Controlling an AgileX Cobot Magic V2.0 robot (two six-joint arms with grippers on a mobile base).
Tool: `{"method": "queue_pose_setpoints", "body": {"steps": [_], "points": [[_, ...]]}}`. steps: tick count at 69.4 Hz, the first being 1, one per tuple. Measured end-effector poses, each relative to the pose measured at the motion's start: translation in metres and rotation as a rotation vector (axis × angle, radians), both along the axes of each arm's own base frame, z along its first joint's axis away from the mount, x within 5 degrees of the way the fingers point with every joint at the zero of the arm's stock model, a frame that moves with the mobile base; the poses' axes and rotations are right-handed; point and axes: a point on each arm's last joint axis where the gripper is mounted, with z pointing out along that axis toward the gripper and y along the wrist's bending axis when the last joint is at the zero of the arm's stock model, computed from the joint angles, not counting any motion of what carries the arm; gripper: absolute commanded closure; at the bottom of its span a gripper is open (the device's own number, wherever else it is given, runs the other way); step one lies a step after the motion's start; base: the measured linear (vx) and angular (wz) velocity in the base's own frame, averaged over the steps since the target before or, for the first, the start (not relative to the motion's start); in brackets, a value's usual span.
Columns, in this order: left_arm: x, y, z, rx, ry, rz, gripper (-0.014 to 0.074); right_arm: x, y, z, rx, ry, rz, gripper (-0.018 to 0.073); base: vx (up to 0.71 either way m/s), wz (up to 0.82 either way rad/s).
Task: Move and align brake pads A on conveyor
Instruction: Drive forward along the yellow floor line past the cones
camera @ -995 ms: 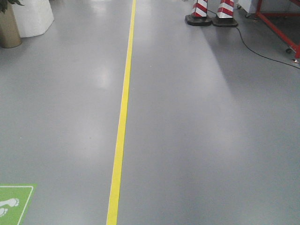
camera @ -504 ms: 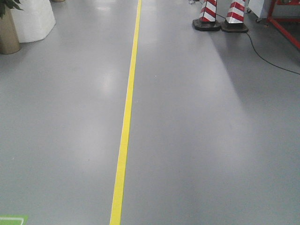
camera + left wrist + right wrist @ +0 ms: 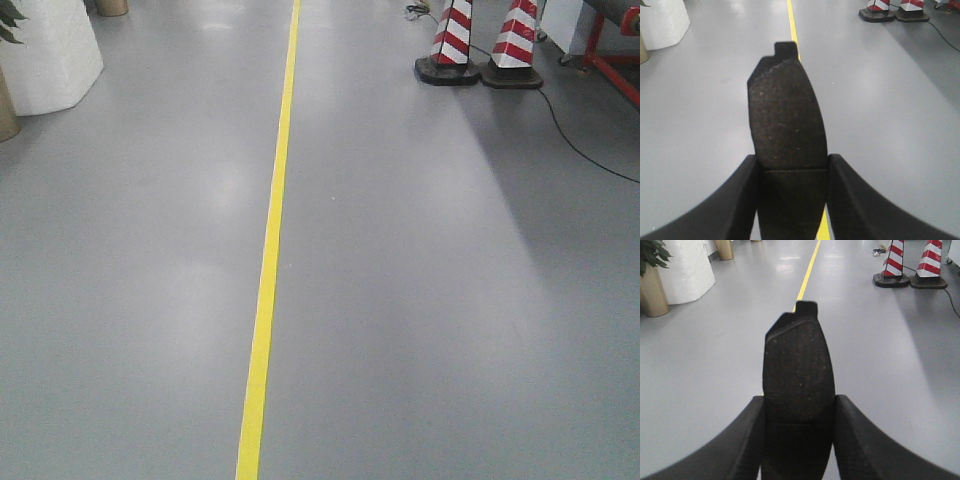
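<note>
In the left wrist view a dark grey brake pad (image 3: 786,115) with a thin centre groove sticks forward, clamped between the two black fingers of my left gripper (image 3: 792,167), which is shut on it. A second brake pad (image 3: 799,365) of the same look is held the same way in my right gripper (image 3: 799,407), also shut on it. Both pads hang above the grey floor. The conveyor is out of view in every frame. Neither arm shows in the front view.
Grey floor (image 3: 430,300) lies ahead with a yellow line (image 3: 270,250) running away from me. Two red-and-white cones (image 3: 452,45) stand far right beside a black cable (image 3: 575,140) and a red frame (image 3: 612,75). A white block (image 3: 50,55) stands far left.
The floor view has slid towards me: the green footprint mat at the lower left has dropped out of sight, and the cones appear larger and nearer.
</note>
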Motion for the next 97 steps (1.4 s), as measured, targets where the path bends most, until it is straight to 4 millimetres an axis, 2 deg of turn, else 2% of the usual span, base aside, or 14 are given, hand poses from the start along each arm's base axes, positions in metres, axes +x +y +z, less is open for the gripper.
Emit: {"method": "queue_pose_setpoints", "body": {"steps": [97], "points": [[0.0, 0.0, 0.0, 0.0, 0.0, 0.0, 0.0602, 0.0, 0.0, -0.0001, 0.0, 0.001, 0.0, 0.0566, 0.67, -0.04]]}}
